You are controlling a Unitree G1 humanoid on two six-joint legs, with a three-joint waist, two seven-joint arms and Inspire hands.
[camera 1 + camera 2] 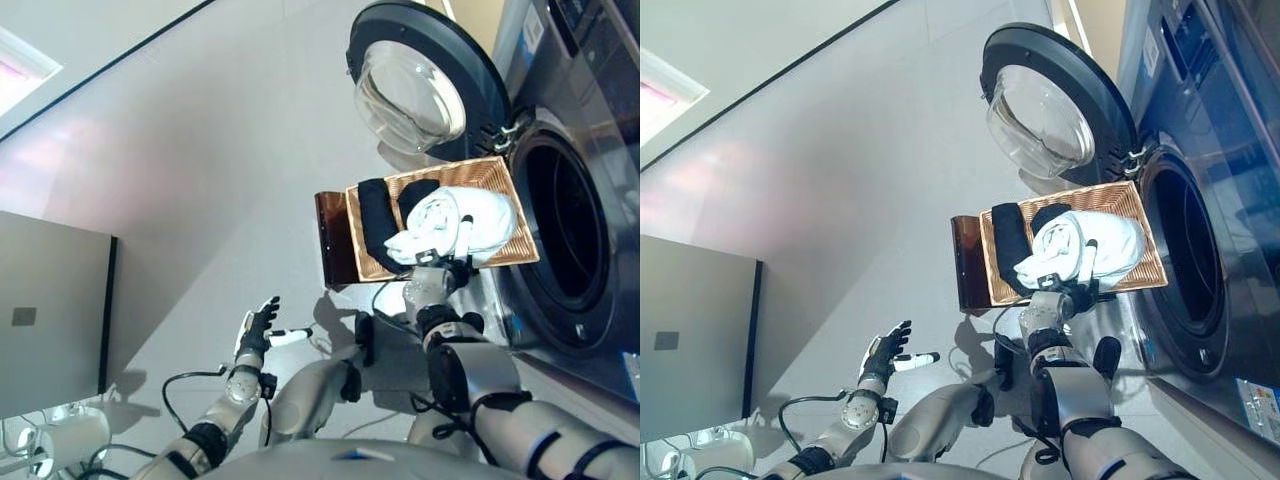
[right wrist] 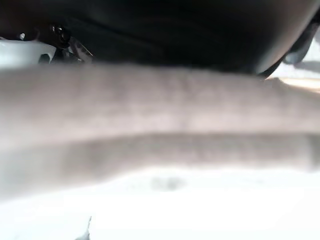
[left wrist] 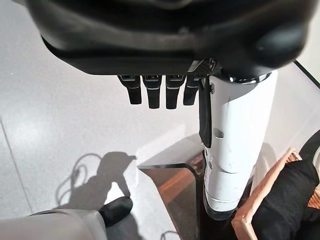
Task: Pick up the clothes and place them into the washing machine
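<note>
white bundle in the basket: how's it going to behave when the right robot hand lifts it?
Probably floppy: the white cloth lies bunched in soft folds, so it should sag and trail from the right robot hand. Likely light for its bulk. It rests against the black garment in the wicker basket, so it could drag that along.

Looks like a home laundry corner: front-loading washing machine with round door open, wicker basket of clothes, pale tiled floor.

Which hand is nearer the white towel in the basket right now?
Right. The right hand is on the white towel in the wicker basket; the left hand hangs over bare floor, apart from the basket.
</note>
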